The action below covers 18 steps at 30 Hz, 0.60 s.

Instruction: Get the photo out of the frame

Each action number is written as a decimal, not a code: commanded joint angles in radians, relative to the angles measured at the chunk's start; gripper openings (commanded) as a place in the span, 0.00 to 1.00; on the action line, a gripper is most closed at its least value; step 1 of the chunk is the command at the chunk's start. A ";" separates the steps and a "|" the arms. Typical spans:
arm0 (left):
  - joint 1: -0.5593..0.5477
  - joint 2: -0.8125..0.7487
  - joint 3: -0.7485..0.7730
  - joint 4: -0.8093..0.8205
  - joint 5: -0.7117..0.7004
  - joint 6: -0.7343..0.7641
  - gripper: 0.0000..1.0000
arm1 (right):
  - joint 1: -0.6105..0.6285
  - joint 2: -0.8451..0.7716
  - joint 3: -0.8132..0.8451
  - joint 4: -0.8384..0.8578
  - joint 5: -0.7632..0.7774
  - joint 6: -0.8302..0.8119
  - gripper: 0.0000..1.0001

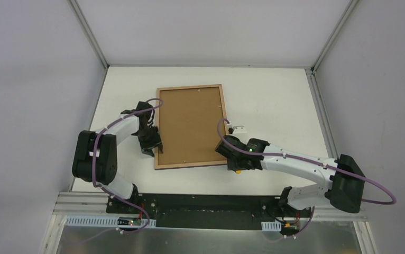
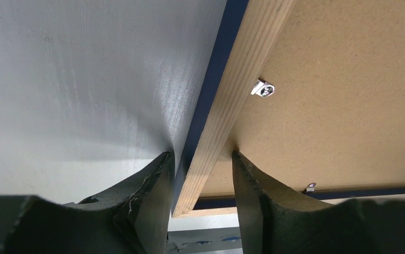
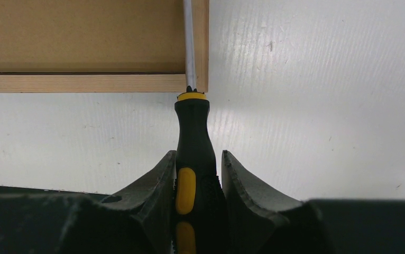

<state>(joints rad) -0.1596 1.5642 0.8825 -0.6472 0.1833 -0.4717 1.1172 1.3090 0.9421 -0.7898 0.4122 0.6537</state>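
- On the left, the left arm (image 1: 117, 127) bends in over the white worktop (image 1: 279, 100). It brings the left tool (image 2: 200, 157) to the left side of the frame (image 1: 190, 165), close to its near-left corner.
- That tool straddles the frame's edge. One of its fingers (image 2: 147, 185) is outside, by the dark blue side, and the other is inside, over the backing board (image 1: 190, 124).
- Both tips sit close to the light wood rim, but they are still open around it, not clenched on it.
- A small metal clip (image 2: 263, 88) shows on the board just inside the left rim, and a second clip (image 2: 310, 187) sits by the near rim.
- The frame lies face down around the middle of the worktop, its long sides running away from the arms. The brown backing board is uppermost inside the wood-coloured rim.
- On the right, the right arm (image 1: 295, 159) stretches in low from the near right side, and the right tool (image 3: 198, 159) sits at the frame's near-right corner.
- It is clenched on a screwdriver (image 3: 192, 132) — both fingers press the black handle with its yellow patches.
- A yellow collar tops the handle, just at the near rim.
- The steel shaft points away from the arms — it crosses the corner and runs along the inner edge of the right rim. Its tip is out of sight past the top of the right wrist view.
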 commanded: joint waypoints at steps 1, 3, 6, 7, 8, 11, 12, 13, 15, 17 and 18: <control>0.000 -0.045 -0.033 -0.006 0.011 -0.015 0.45 | 0.000 0.001 -0.009 0.012 0.039 -0.004 0.00; 0.000 -0.053 -0.041 -0.005 0.007 -0.016 0.41 | -0.003 0.030 -0.003 0.018 0.054 -0.002 0.00; -0.001 -0.057 -0.046 -0.005 -0.003 -0.023 0.32 | -0.005 0.052 -0.004 0.040 0.057 -0.007 0.00; -0.001 -0.058 -0.046 -0.005 -0.007 -0.026 0.30 | -0.006 0.056 -0.006 0.051 0.056 -0.015 0.00; -0.001 -0.058 -0.048 -0.005 -0.012 -0.028 0.27 | -0.006 0.060 -0.006 0.057 0.059 -0.019 0.00; -0.001 -0.050 -0.047 -0.006 -0.008 -0.025 0.21 | -0.006 0.079 0.000 0.060 0.088 -0.029 0.00; -0.002 -0.044 -0.046 -0.008 -0.007 -0.021 0.18 | -0.006 0.083 0.000 0.064 0.095 -0.034 0.00; -0.001 -0.038 -0.045 -0.011 -0.005 -0.018 0.17 | -0.007 0.088 0.000 0.072 0.098 -0.039 0.00; -0.002 -0.026 -0.041 -0.017 -0.008 -0.016 0.13 | -0.008 0.101 0.000 0.087 0.097 -0.054 0.00; -0.001 -0.018 -0.038 -0.022 -0.015 -0.015 0.10 | -0.012 0.112 0.001 0.102 0.100 -0.069 0.00; -0.001 -0.013 -0.036 -0.026 -0.021 -0.013 0.08 | -0.014 0.115 0.003 0.109 0.106 -0.078 0.00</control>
<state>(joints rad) -0.1600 1.5280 0.8516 -0.6350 0.1799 -0.4793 1.1141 1.4052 0.9321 -0.7311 0.4679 0.6174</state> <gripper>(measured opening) 0.241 0.352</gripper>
